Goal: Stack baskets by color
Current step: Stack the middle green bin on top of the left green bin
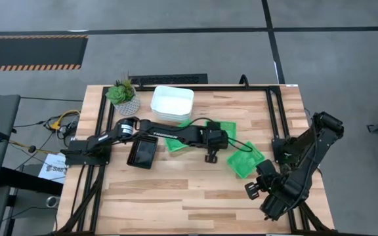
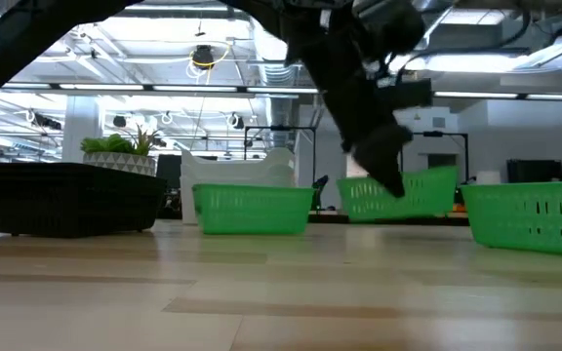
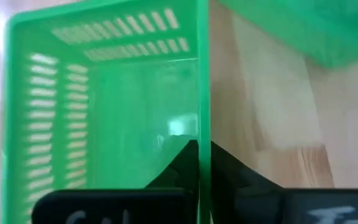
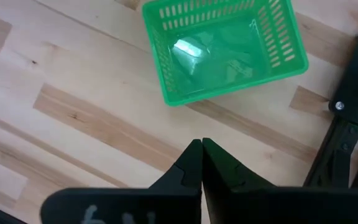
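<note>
Three green baskets are on or just above the wooden table: one left of centre (image 1: 176, 143), one in the middle (image 1: 227, 126) (image 2: 413, 195) and one to the right (image 1: 245, 160) (image 4: 222, 46). My left gripper (image 1: 220, 139) (image 3: 204, 149) reaches across from the left and is shut on the middle green basket (image 3: 104, 112). My right gripper (image 1: 251, 189) (image 4: 202, 146) hangs shut over bare wood near the right green basket and holds nothing. A stack of white baskets (image 1: 172, 103) rests at the far edge, and a black basket (image 1: 143, 152) (image 2: 66, 195) sits under the left arm. My left gripper has the middle basket's near side wall (image 3: 204, 118) between its fingers (image 3: 179, 165), one finger inside the basket and one outside. The fingers come slanting down from the table's left. In the low view the basket looks slightly tilted and is just off the table.
A potted green plant (image 1: 123, 95) stands at the far left corner. Black frame rails (image 1: 271, 118) run along the table's left and right sides. Open wood lies across the near half of the table (image 1: 176, 196).
</note>
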Controlling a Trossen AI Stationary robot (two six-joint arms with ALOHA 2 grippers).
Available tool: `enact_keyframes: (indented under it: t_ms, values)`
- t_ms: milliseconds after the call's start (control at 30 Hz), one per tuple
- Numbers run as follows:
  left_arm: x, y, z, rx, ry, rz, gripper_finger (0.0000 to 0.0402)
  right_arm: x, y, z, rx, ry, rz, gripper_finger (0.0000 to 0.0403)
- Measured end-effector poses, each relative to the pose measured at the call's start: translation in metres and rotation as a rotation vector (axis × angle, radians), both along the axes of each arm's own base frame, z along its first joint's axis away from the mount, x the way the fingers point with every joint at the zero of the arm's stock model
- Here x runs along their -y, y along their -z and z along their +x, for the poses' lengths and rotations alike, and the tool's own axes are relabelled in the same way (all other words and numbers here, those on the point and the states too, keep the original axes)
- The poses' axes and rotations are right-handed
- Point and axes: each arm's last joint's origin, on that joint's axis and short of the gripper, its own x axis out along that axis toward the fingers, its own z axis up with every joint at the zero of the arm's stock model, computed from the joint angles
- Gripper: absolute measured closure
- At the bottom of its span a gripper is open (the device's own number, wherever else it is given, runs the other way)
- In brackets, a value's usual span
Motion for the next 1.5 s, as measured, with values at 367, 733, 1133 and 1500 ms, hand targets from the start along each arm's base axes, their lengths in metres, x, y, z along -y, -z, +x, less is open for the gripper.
enact_keyframes:
  t_ms: [367,733,1133,1500]
  values:
    - [0.023,-0.082,-0.016,0.023,-0.406,0.126,0.0401,0.000,0.000,0.000,-0.004,-0.010,-0.009,0.0385]
    - [0.040,-0.065,-0.059,-0.177,-0.755,0.253,0.0401,0.000,0.000,-0.001,0.007,-0.043,-0.030,0.0381]
    - [0.055,-0.020,-0.072,-0.306,-0.811,0.207,0.0402,-0.001,0.000,-0.003,0.006,-0.052,-0.035,0.0379]
    - [0.072,-0.017,-0.072,-0.328,-0.735,0.160,0.0401,-0.002,0.000,-0.004,0.009,-0.057,-0.031,0.0384]
